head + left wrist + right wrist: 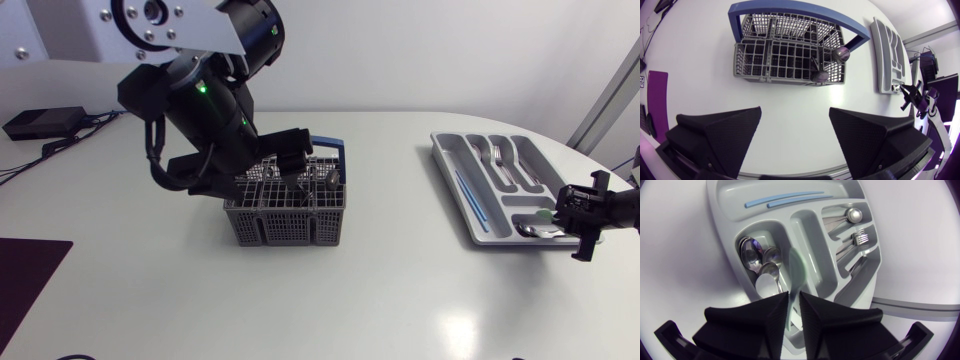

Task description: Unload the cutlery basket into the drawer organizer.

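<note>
My left gripper spread, above cutlery basket at table centre; two metal utensils inside. My right gripper pinching pale green utensil over near end of drawer organizer, far right.

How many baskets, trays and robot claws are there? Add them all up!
Baskets: 1, the cutlery basket
Trays: 1, the drawer organizer
Claws: 2, the left gripper open, the right gripper shut on a pale utensil
Total: 4

Black left arm, wedge-fingered left tool.
</note>
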Available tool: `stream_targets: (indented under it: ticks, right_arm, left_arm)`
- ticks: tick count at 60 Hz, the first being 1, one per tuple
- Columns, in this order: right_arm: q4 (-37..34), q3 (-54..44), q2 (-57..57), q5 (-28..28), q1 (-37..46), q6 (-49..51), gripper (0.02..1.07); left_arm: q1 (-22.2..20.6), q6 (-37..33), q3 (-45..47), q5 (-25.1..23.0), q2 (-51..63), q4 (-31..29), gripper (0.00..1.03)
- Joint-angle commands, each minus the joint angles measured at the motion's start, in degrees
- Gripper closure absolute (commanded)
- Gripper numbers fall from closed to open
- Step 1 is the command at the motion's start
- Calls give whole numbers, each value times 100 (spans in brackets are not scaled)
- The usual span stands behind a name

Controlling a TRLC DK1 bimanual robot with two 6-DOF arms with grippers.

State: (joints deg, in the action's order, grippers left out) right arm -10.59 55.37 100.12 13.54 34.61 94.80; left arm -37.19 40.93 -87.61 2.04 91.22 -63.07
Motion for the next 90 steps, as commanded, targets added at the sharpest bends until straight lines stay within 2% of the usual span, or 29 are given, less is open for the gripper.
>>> stream_targets:
  ticks: [1, 3, 5, 14, 18, 32, 49, 61, 73, 90]
  right_arm:
    - [-5, -123, 43, -88, 28, 161, 58]
    - [-5, -132, 26, -159, 28, 161, 48]
    - [-13, -132, 17, -229, 28, 152, 43]
    - [-259, -79, -177, -238, 2, -6, 31]
    - [-549, -18, -282, -220, -42, -146, 30]
    - [-1604, 88, -1038, -159, -561, -1280, 30]
    - [-2922, -27, -2383, 210, -1949, -2783, 30]
    - [-3274, 52, -2998, 281, -3320, -4075, 30]
    - [-3406, 272, -2989, 254, -4639, -5508, 30]
    - [-3415, 703, -2646, 254, -5465, -6545, 30]
  left_arm:
    - [45, -261, 218, 42, -148, -56, 8]
    - [54, -305, 245, 42, -157, -56, 8]
    - [71, -349, 262, 42, -166, -48, 8]
    - [124, -577, 421, 42, -271, -48, 8]
    - [159, -700, 526, 33, -342, -48, 8]
    - [159, -1131, 1080, 33, -728, 313, 8]
    - [186, -1447, 1686, 24, -1124, 945, 8]
    - [186, -1526, 2143, 24, -1317, 1429, 8]
    - [238, -1597, 2319, 24, -1423, 1543, 8]
    - [370, -1737, 2495, 24, -1563, 1657, 8]
